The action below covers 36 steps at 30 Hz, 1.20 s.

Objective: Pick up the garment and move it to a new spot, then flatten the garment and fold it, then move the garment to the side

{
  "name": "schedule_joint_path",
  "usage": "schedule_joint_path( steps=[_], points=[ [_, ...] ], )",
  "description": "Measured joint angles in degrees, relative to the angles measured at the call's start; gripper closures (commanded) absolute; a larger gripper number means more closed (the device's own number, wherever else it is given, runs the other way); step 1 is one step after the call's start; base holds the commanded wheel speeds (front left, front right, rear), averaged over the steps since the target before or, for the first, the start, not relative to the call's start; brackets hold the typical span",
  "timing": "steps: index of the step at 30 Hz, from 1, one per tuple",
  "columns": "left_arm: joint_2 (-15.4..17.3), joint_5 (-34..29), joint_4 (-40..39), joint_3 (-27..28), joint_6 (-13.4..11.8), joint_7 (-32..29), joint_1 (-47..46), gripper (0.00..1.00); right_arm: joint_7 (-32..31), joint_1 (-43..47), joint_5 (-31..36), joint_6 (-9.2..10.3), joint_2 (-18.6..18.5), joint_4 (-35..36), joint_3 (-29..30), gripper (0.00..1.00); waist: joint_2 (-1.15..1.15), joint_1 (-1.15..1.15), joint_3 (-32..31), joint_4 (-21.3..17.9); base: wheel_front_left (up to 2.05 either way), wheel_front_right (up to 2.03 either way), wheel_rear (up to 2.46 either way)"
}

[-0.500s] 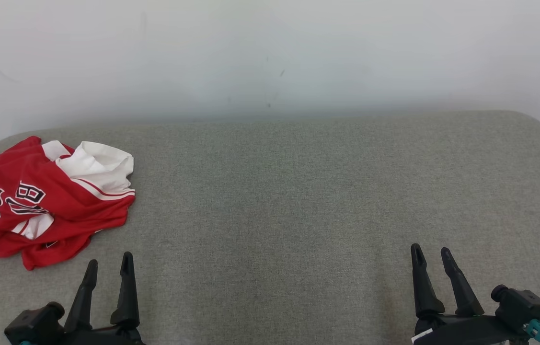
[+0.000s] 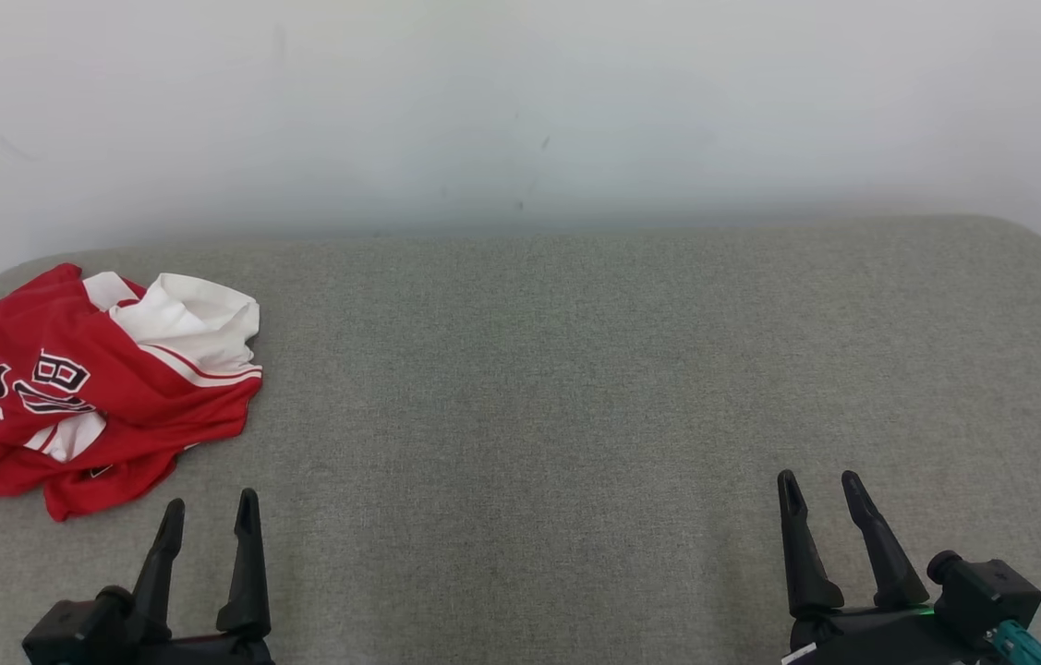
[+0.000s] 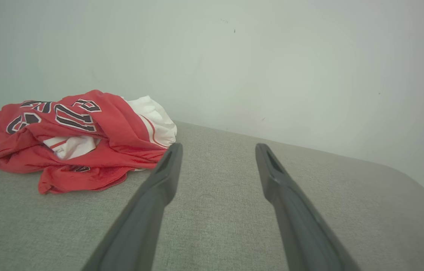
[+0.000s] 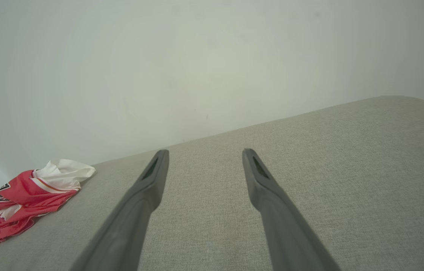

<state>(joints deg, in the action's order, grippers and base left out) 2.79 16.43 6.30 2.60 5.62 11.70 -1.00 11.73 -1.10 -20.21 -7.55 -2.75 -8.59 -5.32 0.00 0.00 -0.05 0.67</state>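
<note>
Both grippers sit a touch differently than half a second ago: the left gripper (image 2: 211,499) is slightly lower in the head view, and the right gripper (image 2: 817,475) is a little further toward the middle. The red and white garment (image 2: 114,388) lies where it was, crumpled at the far left end of the grey cushion (image 2: 520,388), close to the white wall (image 2: 520,111). These are small shifts (more a settling than a reach), so I judge the pick-up has not yet begun, and the flattening and folding are all ahead.

Each arm is held low at the near edge of the cushion, fingers pointing away from the robot toward the wall. Both pairs of fingers are spread wide and hold nothing. In the left wrist view the garment lies just ahead and to the left of the left fingers (image 3: 159,188), near but not touching. The right gripper is well apart from it.
</note>
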Motion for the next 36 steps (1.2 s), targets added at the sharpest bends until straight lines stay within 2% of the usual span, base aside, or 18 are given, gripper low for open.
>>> schedule_joint_path(
  steps=[16, 28, 36],
  points=[
    [0.0, -6.2, 0.3, 0.5, 0.5, 1.7, 0.0, 0.0, 1.7, 0.3, 6.3, 0.0, 0.0, 0.2, -0.6, 0.0, 0.0, 0.0, -0.3, -0.1, 0.0, 0.0, 0.0],
    [0.0, -9.0, 0.9, 0.7, 0.8, 3.0, 0.4, 0.0, 3.0, 0.9, 8.7, 0.0, 0.0, 0.2, -0.5, 0.0, 0.0, 0.0, -0.7, 0.3, 0.0, 0.0, 0.0],
    [0.0, -7.7, 1.5, 1.0, 1.0, 3.4, 0.6, 0.0, 3.3, 1.3, 6.1, 0.0, -0.1, -0.4, 0.0, 0.0, 0.0, 0.0, -0.9, 0.3, 0.0, 0.0, 0.0]
  ],
)
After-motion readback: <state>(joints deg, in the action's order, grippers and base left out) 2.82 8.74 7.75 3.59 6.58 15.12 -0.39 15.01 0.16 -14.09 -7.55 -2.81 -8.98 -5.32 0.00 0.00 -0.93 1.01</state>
